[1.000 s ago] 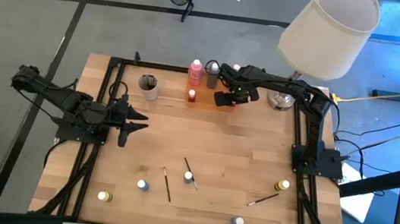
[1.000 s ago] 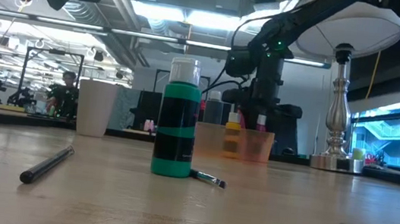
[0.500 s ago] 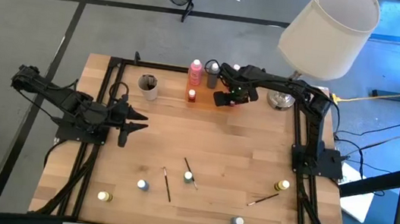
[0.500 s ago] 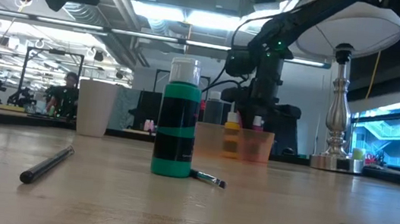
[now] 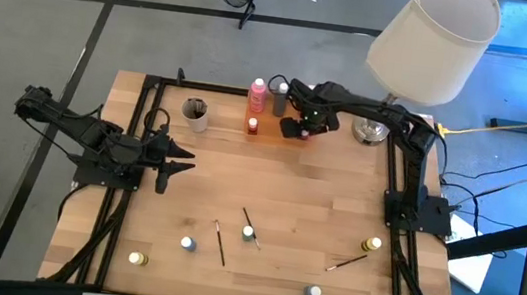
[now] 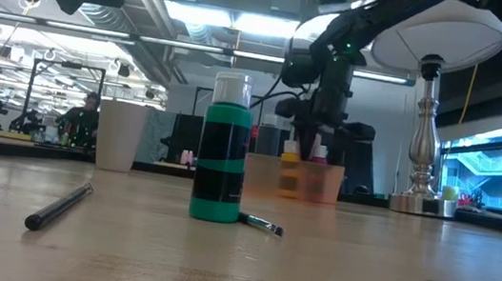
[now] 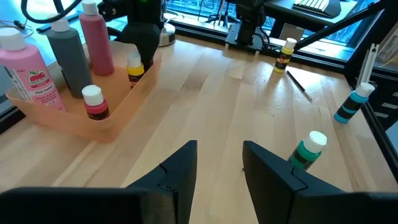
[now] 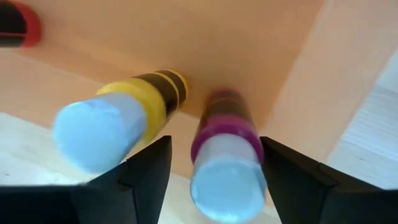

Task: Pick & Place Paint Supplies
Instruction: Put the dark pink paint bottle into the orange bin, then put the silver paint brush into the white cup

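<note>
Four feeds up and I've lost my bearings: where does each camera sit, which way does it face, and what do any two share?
High: overhead, straight down; both arms, right gripper over orange tray.
Low: tabletop height, facing the room; green bottle close, right arm behind.
Left wrist: behind open left gripper, facing tray.
Right wrist: above tray, open fingers straddling magenta pot beside yellow pot.
Shared: left wrist and low both show the green bottle.

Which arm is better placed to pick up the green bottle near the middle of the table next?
Probably the left. The left tool waits open, facing the green bottle with nothing between. The right tool is at the far orange tray, open around a magenta pot.
</note>
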